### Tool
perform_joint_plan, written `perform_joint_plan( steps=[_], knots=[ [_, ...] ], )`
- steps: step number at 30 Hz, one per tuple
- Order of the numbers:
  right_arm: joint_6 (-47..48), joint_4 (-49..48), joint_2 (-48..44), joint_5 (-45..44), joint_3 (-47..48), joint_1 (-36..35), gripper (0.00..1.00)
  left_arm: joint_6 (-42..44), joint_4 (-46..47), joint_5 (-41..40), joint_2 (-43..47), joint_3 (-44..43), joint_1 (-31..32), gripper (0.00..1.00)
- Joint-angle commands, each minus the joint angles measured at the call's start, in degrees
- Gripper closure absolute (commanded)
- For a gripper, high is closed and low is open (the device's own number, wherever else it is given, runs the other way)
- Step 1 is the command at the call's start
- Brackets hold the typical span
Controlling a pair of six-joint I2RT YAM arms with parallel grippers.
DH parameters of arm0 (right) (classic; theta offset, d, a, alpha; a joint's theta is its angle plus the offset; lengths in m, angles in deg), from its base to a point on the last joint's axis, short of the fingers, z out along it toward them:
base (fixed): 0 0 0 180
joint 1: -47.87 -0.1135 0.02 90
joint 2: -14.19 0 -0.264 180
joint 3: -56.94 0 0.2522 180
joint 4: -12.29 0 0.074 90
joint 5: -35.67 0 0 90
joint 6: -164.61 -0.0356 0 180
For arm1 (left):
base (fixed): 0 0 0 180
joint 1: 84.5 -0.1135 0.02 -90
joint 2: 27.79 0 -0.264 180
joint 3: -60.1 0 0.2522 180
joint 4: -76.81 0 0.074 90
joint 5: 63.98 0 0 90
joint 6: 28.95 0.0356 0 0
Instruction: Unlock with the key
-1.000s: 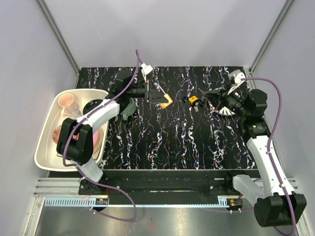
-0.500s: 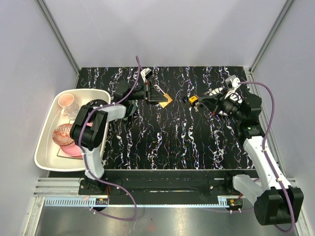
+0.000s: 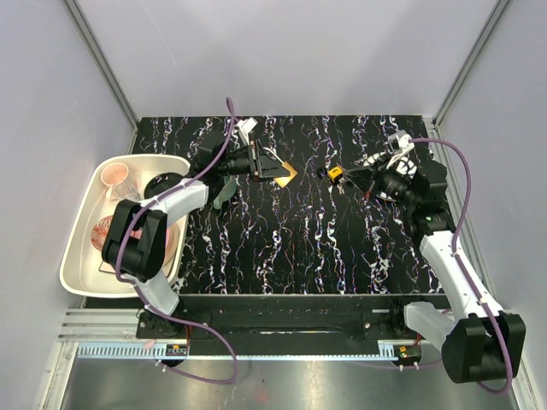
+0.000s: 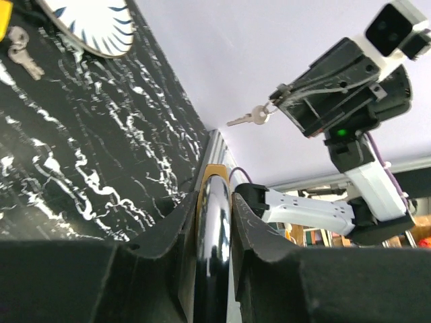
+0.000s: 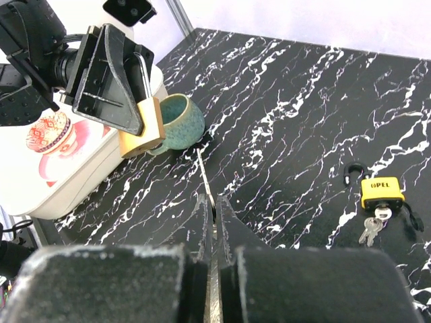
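**Key and padlock both gripped, still apart**

The left end effector [image 4: 214,210] is clenched on the steel shackle [image 4: 213,225] of a brass-bodied padlock [image 5: 144,125], and the body sticks out past its fingertips. The right end effector [image 5: 211,210] is clamped tight on a small silver key [image 5: 204,172]. The blade juts ahead of its fingertips toward that padlock, well apart from it. Off to its right, a yellow padlock [image 5: 382,192] with a bunch of spare keys [image 5: 372,229] lies on the black marbled worktop [image 5: 289,108]. A teal ceramic cup [image 5: 183,118] stands on the worktop beneath the left arm.
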Motion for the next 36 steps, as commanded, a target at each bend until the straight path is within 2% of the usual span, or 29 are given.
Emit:
perform_joint_plan(
  steps=[1, 3, 6, 10, 14, 24, 36],
  knots=[
    [1.00, 1.92, 1.83, -2.93, 2.55, -1.59, 1.00, 6.56, -7.52, -4.40, 0.90, -3.81, -0.25, 1.00],
    [1.27, 3.24, 2.71, -2.94, 3.51, -2.38, 1.00, 9.37, -11.92, -6.32, 1.60, -4.69, -0.25, 1.00],
    [0.31, 1.94, 4.03, -0.31, 3.43, -3.09, 1.00, 9.65, -12.03, -6.25, 2.30, -4.52, -0.25, 1.00],
    [-4.77, -3.43, 4.73, 5.14, 1.24, -3.53, 1.00, 6.40, -3.16, -5.46, 3.45, -1.54, -0.25, 1.00],
    [-8.03, -5.45, 6.40, 6.56, 0.97, -3.62, 1.00, 3.51, 5.53, -4.76, 3.89, 1.54, -0.34, 1.00],
    [-19.45, -14.59, 11.59, 8.58, -2.02, -5.29, 1.00, 2.36, 9.68, -4.84, 4.33, 2.77, -0.25, 1.00],
    [-25.35, -21.18, 15.98, 6.30, -3.52, -8.36, 1.00, 0.60, 14.96, -6.68, 4.15, 4.79, -0.25, 1.00]
  ],
)
